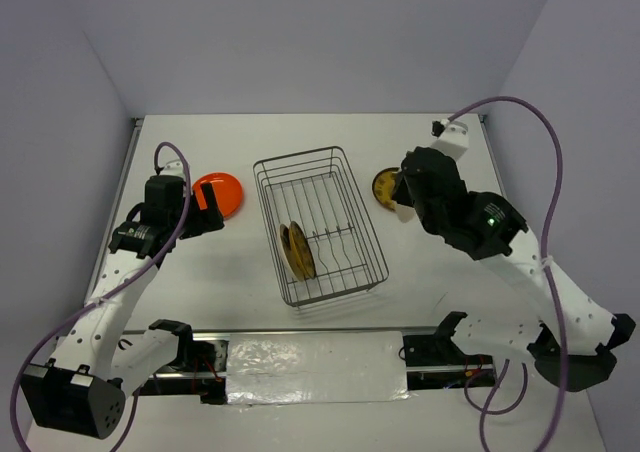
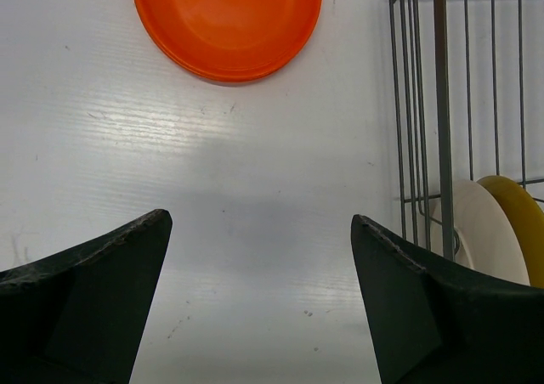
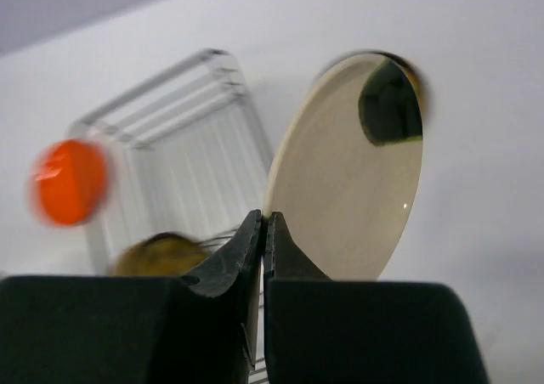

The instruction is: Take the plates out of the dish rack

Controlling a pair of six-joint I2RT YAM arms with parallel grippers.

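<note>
The right gripper (image 3: 263, 224) is pinched shut on the rim of a cream plate (image 3: 357, 172). This plate is round, smooth and shiny. It is up in the air and tilted, and the fingers grip its edge at about 7 o'clock in the wrist view. From above, a yellow plate (image 1: 386, 185) lies flat on the white table (image 1: 200, 302) just beside that gripper, at 2 o'clock from the rack (image 1: 352, 204).

The left gripper (image 2: 259, 223) is spread wide and holds nothing. It hangs over bare table. A round orange plate (image 2: 228, 19) lies flat at 12 o'clock from it, at 10 o'clock from the rack.

The rack is a long basket of thin grey wire with a grid floor. From above, its long side runs from 11 to 5 o'clock. Two plates are in it, near its 6 o'clock end. They are a pale plate (image 2: 478, 231) and a yellow plate (image 2: 520, 223), standing on edge side by side, with their faces toward 9 and 3 o'clock.
</note>
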